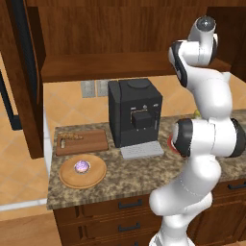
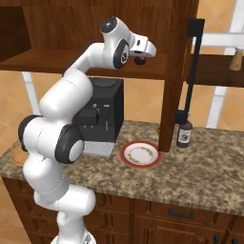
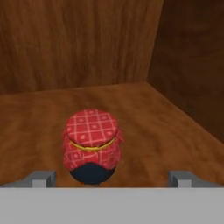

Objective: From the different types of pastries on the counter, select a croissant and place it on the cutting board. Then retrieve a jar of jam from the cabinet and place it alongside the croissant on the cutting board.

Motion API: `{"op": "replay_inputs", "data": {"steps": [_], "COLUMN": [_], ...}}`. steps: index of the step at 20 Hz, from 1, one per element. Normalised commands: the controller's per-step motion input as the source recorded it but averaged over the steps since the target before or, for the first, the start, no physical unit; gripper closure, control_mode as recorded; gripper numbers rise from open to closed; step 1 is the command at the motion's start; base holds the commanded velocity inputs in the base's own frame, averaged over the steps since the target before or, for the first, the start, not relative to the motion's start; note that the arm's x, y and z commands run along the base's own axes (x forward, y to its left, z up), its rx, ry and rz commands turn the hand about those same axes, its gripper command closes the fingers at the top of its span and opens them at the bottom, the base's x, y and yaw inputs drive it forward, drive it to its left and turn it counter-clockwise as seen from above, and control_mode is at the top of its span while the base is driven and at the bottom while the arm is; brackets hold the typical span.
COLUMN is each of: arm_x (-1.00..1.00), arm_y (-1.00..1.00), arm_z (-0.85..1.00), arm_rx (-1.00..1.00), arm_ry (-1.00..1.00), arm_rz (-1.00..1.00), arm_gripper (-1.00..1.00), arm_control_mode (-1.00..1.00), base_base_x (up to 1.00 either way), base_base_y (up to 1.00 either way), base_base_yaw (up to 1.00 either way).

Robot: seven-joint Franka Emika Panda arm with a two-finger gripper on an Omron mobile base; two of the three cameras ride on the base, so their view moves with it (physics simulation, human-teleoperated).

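Your gripper stands spread wide with nothing between its fingertips; just past them, nearer the left one, the jar of jam sits upright on the cabinet shelf, red checked cloth over its lid. Down on the counter, the round light-wood board carries the cupcake; behind it the croissant lies on the cutting board.
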Motion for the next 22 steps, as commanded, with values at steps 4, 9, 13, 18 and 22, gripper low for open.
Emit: {"op": "replay_inputs", "data": {"steps": [4,9,13,18,22], "arm_x": [0.38,0.34,0.13,0.00,-0.03], "arm_y": [-0.12,0.00,0.00,0.00,0.00], "arm_z": [0.00,0.00,-0.09,-0.31,-0.34], "arm_rx": [0.01,0.02,0.04,0.04,0.00], "arm_ry": [0.00,0.03,0.03,0.03,0.00], "arm_rz": [0.00,0.00,0.00,0.00,-0.01], "arm_gripper": [-1.00,-1.00,-1.00,-1.00,-1.00], "arm_control_mode": [-1.00,-1.00,-1.00,-1.00,-1.00], "base_base_x": [0.00,0.00,0.00,0.00,0.00], "base_base_y": [0.00,0.00,0.00,0.00,0.00], "base_base_yaw": [0.00,0.00,0.00,0.00,0.00]}}
